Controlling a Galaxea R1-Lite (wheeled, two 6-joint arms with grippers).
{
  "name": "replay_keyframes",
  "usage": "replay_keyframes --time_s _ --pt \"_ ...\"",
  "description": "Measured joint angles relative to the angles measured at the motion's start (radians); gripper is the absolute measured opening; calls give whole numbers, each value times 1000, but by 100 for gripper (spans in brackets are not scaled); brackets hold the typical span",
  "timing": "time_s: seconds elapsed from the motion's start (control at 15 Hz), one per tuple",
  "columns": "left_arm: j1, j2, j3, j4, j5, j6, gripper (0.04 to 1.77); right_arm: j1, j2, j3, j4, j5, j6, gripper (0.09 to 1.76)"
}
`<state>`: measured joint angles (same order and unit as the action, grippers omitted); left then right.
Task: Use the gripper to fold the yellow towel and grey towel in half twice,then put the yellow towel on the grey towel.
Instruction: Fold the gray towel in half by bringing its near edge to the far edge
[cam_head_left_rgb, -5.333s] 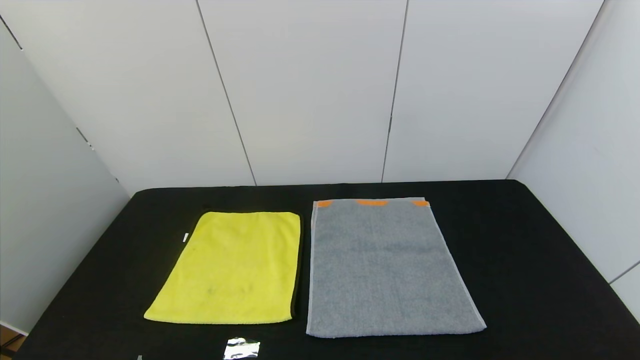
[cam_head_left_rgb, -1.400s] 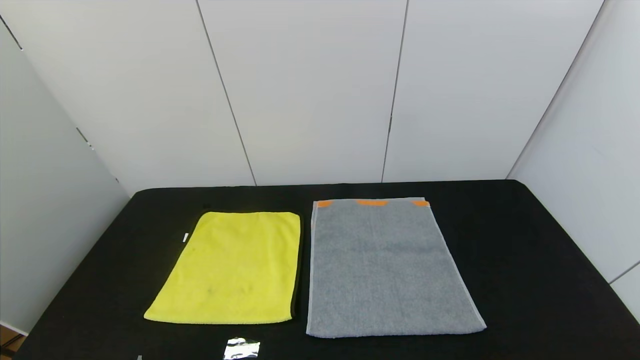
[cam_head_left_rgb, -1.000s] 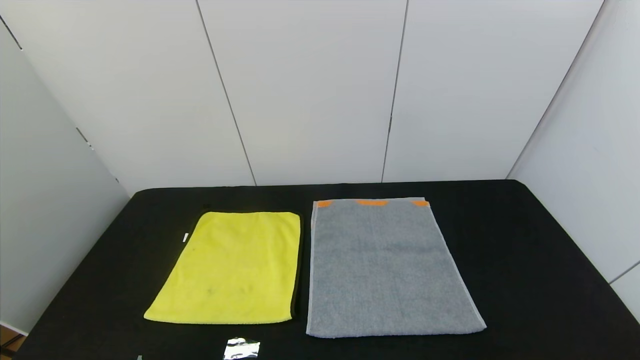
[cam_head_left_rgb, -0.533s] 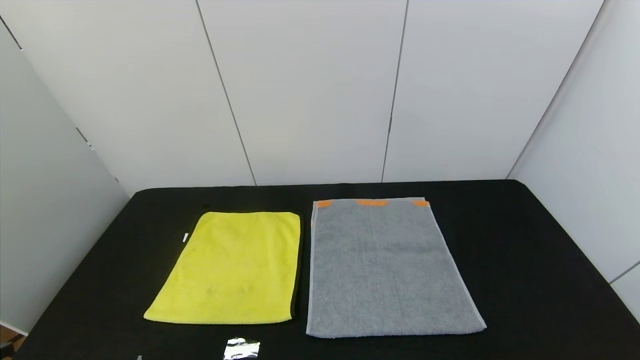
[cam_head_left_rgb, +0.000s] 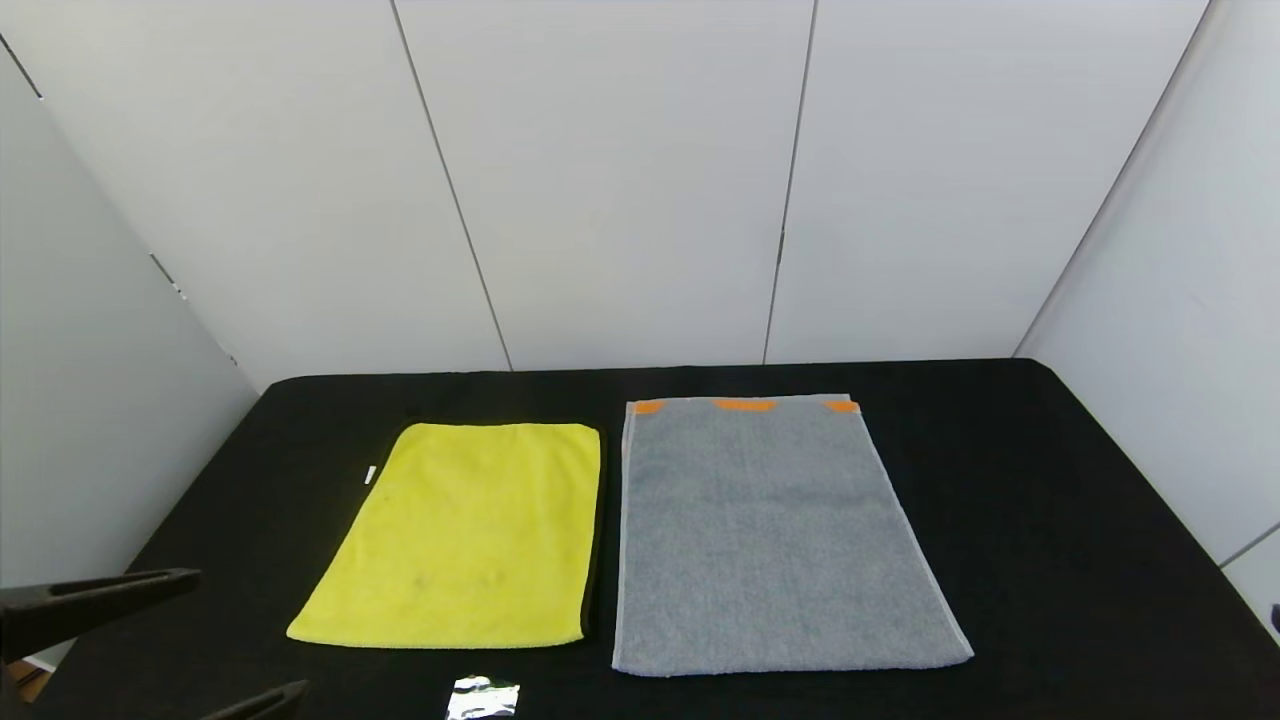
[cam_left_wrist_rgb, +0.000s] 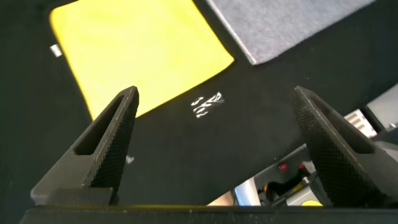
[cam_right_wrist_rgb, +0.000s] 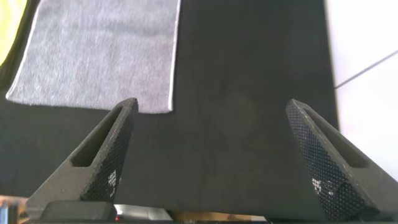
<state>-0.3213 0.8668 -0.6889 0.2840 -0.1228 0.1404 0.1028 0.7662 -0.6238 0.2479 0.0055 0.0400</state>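
Head view: lying flat side by side on the black table (cam_head_left_rgb: 1050, 500), yellow towel (cam_head_left_rgb: 465, 535) left of grey towel (cam_head_left_rgb: 770, 535); left gripper (cam_head_left_rgb: 170, 640) hovering wide open, empty, near the table's left front corner. Left wrist view: hanging above the yellow towel's near corner. Right wrist view: right gripper (cam_right_wrist_rgb: 217, 155) gaping wide, empty, beside the grey towel's near corner.
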Motion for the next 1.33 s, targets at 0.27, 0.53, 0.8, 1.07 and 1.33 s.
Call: replay_keyframes --time_s 0.27,0.53,0.8,1.07,1.33 --pt "-92 163 -75 -13 -6 15 172 6 130 -45 -5 79 -57 171" --pt "-122 239 -105 -16 -9 20 172 0 184 -55 -8 94 -71 171" --pt "-133 322 -105 -96 -88 89 172 -94 248 -54 -11 312 -233 171" --pt "-217 480 -111 -176 -125 176 172 -187 356 -52 -11 408 -358 171" --pt "-276 564 -114 -180 -127 254 172 -189 400 -35 -10 446 -449 171"
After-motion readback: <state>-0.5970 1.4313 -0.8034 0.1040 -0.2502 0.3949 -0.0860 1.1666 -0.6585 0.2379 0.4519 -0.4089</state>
